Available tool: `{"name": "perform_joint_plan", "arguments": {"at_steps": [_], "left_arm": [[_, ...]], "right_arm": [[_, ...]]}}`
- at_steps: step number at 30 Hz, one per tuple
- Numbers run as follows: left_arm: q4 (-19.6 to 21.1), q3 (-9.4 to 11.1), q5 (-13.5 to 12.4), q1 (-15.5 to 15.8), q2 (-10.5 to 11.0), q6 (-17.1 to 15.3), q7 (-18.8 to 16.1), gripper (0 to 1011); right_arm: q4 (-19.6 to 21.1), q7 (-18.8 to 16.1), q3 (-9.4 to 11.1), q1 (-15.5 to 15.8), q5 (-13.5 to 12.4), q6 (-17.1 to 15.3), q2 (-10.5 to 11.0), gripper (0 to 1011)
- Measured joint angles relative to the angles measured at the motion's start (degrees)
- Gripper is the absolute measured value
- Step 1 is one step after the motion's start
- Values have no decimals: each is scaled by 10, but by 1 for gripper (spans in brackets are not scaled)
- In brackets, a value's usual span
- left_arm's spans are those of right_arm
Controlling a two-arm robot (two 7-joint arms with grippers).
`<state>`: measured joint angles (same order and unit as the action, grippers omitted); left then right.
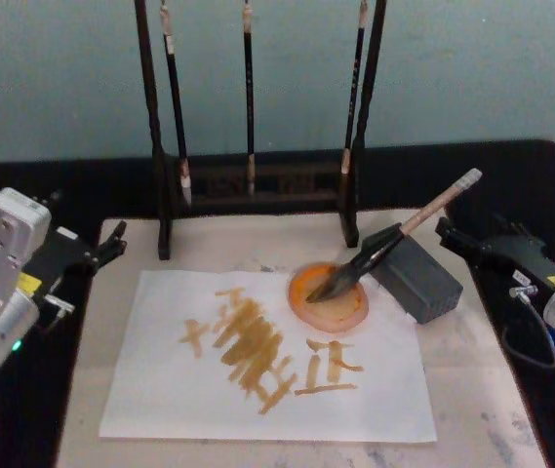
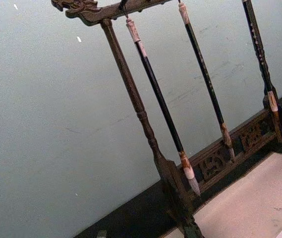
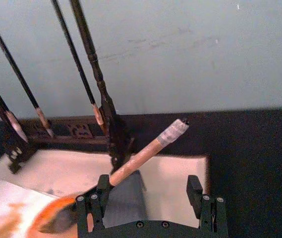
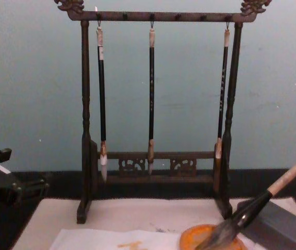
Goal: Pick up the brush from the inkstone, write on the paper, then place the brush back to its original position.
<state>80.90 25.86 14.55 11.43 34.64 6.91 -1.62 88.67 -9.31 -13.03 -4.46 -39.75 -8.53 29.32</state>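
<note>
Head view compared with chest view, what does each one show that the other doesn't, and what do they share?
Head view: the whole paper with its orange strokes, and the right gripper, open, at the right. Chest view: the brush rack's carved top bar, where three thin brushes hang. Both: the brush leaning on the grey block, tuft in the orange dish, and the left gripper parked at the left.

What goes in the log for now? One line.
brush: tuft in orange dish, handle on grey block | paper: orange strokes | right claw: open, near handle, not gripping | left claw: parked left
</note>
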Motion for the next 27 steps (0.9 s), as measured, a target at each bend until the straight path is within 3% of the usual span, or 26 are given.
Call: {"name": "perform_joint_plan", "arguments": {"at_steps": [7, 14, 27], "left_arm": [[0, 0, 0, 0, 0, 0, 0, 1010], [0, 0, 0, 0, 0, 0, 0, 1010], [0, 0, 0, 0, 0, 0, 0, 1010]], "right_arm": [[-10, -8, 28, -6, -81, -54, -35, 1000], [-29, -4, 35, -22, -133, -70, -57, 1000], [-85, 7, 35, -64, -190, -74, -89, 1000]]}}
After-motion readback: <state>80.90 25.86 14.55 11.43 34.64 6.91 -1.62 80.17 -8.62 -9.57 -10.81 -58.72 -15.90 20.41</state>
